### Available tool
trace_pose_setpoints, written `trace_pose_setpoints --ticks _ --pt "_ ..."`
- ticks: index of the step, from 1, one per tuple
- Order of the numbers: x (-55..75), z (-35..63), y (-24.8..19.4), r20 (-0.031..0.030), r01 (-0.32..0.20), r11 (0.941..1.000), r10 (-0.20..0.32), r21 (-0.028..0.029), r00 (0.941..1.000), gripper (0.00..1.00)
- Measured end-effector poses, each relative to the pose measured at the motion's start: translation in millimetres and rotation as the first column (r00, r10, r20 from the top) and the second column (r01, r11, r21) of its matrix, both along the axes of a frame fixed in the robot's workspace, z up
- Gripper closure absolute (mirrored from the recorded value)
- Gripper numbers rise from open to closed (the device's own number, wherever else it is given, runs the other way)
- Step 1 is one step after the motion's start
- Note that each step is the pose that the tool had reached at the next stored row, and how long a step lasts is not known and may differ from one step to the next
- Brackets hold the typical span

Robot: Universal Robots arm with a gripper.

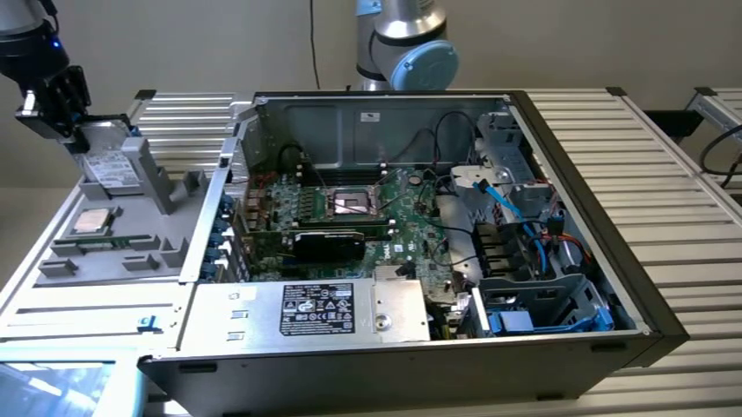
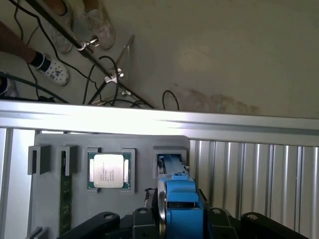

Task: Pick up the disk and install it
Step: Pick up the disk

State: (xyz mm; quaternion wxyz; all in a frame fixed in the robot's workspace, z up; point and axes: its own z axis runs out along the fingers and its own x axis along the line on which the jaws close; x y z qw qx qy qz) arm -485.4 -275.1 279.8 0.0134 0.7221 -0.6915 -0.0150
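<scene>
disk (image 2: 180, 196): on edge in a slot of the grey fixture (image 2: 144, 169), beside the CPU chip (image 2: 108, 170)
pincer (image 2: 178, 223): I see it straddling the disk's blue frame
grip: I cannot tell whether it is clamped or loose

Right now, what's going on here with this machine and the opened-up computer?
A robot arm's gripper is at the disk, a drive in a blue frame standing on edge in a slot of the grey parts tray, beside a small square chip. The open computer case sits next to the tray; the disk is not yet in it.
</scene>
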Motion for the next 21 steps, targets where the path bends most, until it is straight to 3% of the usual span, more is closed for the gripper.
trace_pose_setpoints --ticks 7,10,15,21 --pt "0.0 0.0 0.0 -0.0005 0.000 1.0000 0.000 -0.0004 1.0000 0.61" --pt "0.0 -0.1 0.0 0.0011 0.000 1.0000 0.000 -0.0042 1.0000 0.61" --pt "0.0 0.1 -0.1 0.0196 0.000 1.0000 0.000 -0.0071 0.9998 0.61" --pt "0.0 -0.1 0.0 0.0249 0.000 1.0000 0.000 -0.0071 0.9997 0.61"
